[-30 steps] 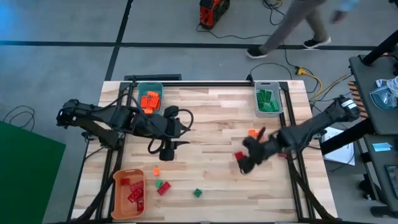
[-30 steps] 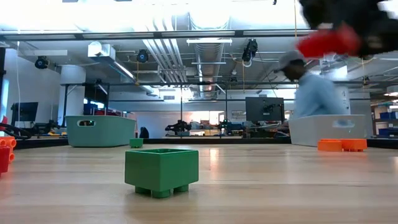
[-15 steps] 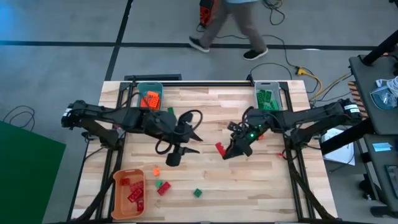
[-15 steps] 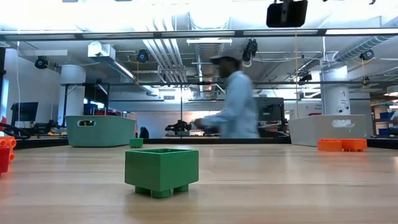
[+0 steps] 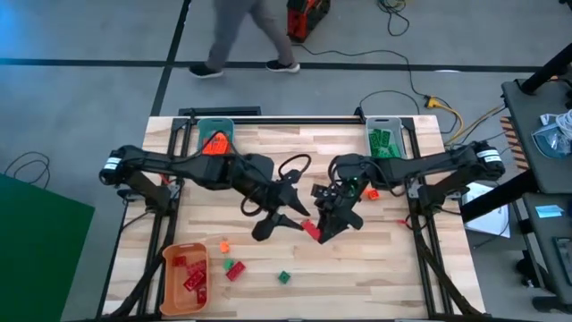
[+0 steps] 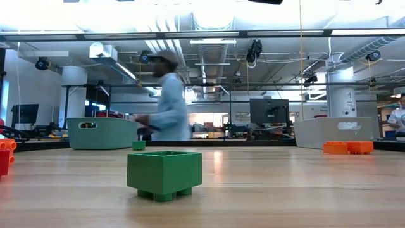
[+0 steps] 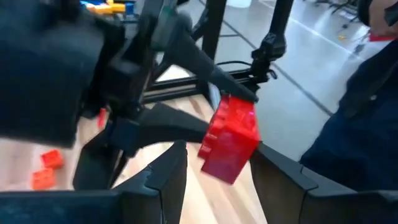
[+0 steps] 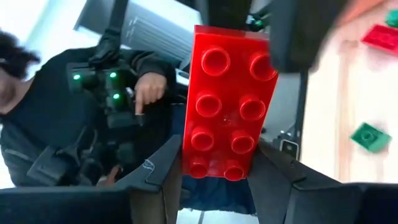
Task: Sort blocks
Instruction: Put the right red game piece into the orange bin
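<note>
Swung inward since a second ago, my right claw (image 5: 315, 231) grips a red block (image 5: 310, 231) mid-table, meeting my spread left claw (image 5: 288, 215), so a handover toward the orange bin (image 5: 185, 278) looks near.

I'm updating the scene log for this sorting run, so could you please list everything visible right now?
Red brick: one, held between the two grippers above the table's middle.
Loose bricks: green, green, red and orange near the front edge; orange by the right arm.
Teal bin: one, back left, holding orange bricks.
Grey bin: one, back right, holding green bricks.
Orange bin: one, front left corner, holding red bricks.
Table: one, light wood.
People: several, one walking behind the table.
Right gripper: shut on the red brick.
Left gripper: open, fingers either side of the same brick.
</note>
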`<action>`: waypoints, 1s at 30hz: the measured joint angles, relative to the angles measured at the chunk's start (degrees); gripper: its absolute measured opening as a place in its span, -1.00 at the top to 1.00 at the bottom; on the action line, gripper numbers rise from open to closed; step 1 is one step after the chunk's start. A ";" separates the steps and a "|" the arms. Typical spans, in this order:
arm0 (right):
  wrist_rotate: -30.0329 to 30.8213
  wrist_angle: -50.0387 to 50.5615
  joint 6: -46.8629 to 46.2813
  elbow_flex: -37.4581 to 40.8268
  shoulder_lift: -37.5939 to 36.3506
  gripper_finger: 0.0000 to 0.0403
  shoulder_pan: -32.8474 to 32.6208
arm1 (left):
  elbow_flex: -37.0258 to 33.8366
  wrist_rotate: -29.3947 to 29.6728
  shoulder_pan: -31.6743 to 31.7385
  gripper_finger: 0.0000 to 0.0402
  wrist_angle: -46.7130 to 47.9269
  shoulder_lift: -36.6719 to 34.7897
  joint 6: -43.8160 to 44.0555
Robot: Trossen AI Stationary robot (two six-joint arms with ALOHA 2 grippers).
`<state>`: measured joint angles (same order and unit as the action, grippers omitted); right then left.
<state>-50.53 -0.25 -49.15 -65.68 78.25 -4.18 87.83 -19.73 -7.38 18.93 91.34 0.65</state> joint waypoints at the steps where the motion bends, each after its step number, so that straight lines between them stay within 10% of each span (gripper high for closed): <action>1: -0.63 0.04 0.60 -0.63 0.25 0.33 0.10 | 0.27 -0.78 0.02 0.24 -0.03 0.29 0.49; 22: -2.03 -0.02 2.57 -2.34 0.68 0.33 0.84 | 0.20 -2.24 -0.02 0.26 -6.18 1.61 0.67; 30: -2.57 -0.21 2.72 -2.26 0.68 0.33 0.84 | 0.21 -4.31 -0.02 0.62 -7.65 2.59 -0.49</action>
<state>-53.09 -0.46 -46.44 -67.94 78.94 -3.33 88.04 -24.04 -7.40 11.28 93.93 0.15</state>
